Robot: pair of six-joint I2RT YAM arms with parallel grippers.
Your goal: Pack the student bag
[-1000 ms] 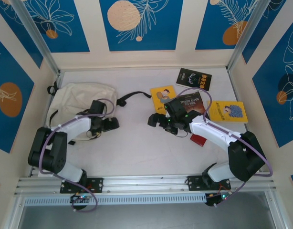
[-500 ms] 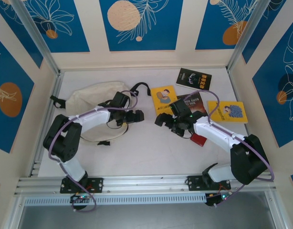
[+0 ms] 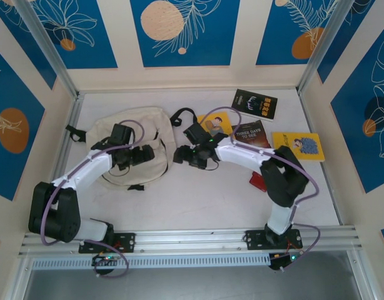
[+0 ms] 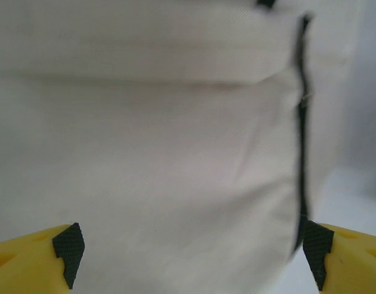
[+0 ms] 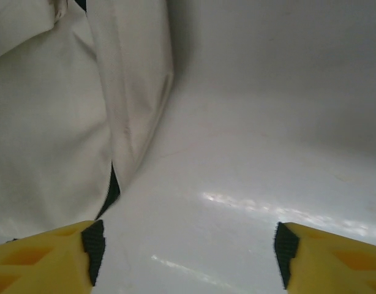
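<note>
**Cream canvas bag near the counter's far-left corner, both pairs of fingers spread**

The student bag [image 3: 132, 134] is a soft, slumped pack of cream woven canvas with rumpled, rounded edges. It lies flat toward the far-left corner of the smooth, glossy white counter [image 3: 198, 200]. A black strap [image 3: 182, 115] curls off its far-right corner. Seen from the left wrist, a black zipper line [image 4: 301, 122] runs down the right side of the cloth, and a stitched fold crosses above it.

The left fingers [image 4: 67, 248], yellow with dark textured pads, stand wide apart over the bag. Canvas spans the gap between them, and the right pad sits by the zipper line. Whether the pads touch the cloth cannot be told. The right fingers [image 5: 93, 248], of the same make, are also spread and hold nothing. They are just off the bag's right edge, with the left pad close to the canvas hem and bare shiny counter between the two.

Flat rectangular books lie toward the far-right corner, among them a black book [image 3: 254, 103] and a yellow book [image 3: 298, 145]
</note>
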